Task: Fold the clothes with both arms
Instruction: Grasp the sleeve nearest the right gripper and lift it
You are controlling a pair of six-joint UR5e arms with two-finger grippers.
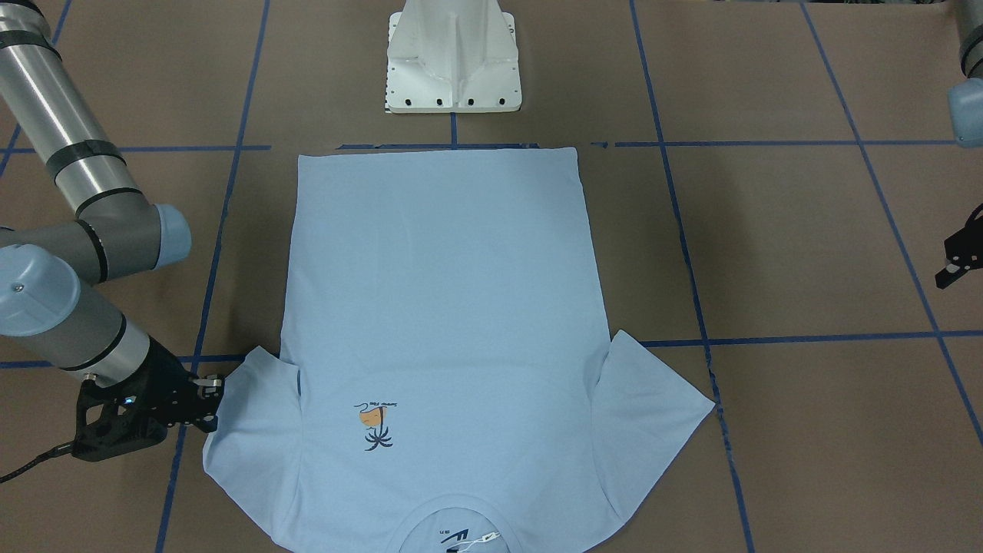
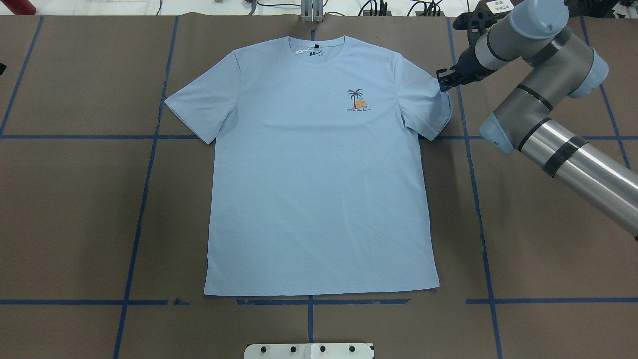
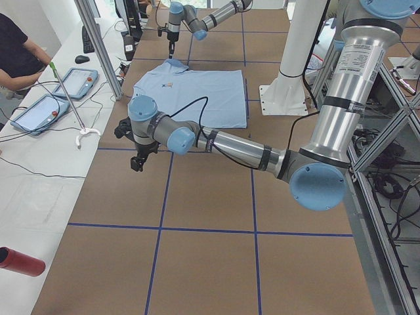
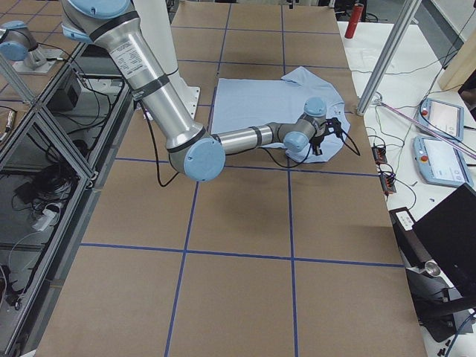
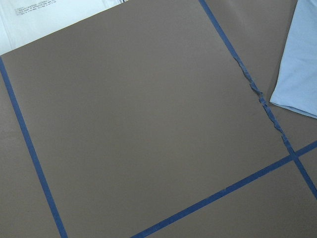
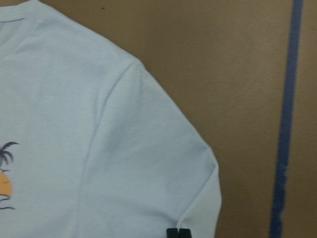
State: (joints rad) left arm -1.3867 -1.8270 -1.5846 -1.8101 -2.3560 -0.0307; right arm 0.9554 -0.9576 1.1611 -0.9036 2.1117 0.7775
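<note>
Brown table (image 2: 75, 224) with blue tape grid (image 2: 141, 214) carries a flat T-shirt (image 2: 319, 174).

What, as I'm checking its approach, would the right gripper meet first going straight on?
Likely the T-shirt at its sleeve hem: the right gripper points down with its tips shut on that edge, holding it.

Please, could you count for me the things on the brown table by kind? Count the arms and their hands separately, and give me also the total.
T-shirt: 1
Robot arms: 2 (left arm, right arm)
Hands: 2 (left hand, right hand)
White pedestal base: 1
Total: 6
</note>
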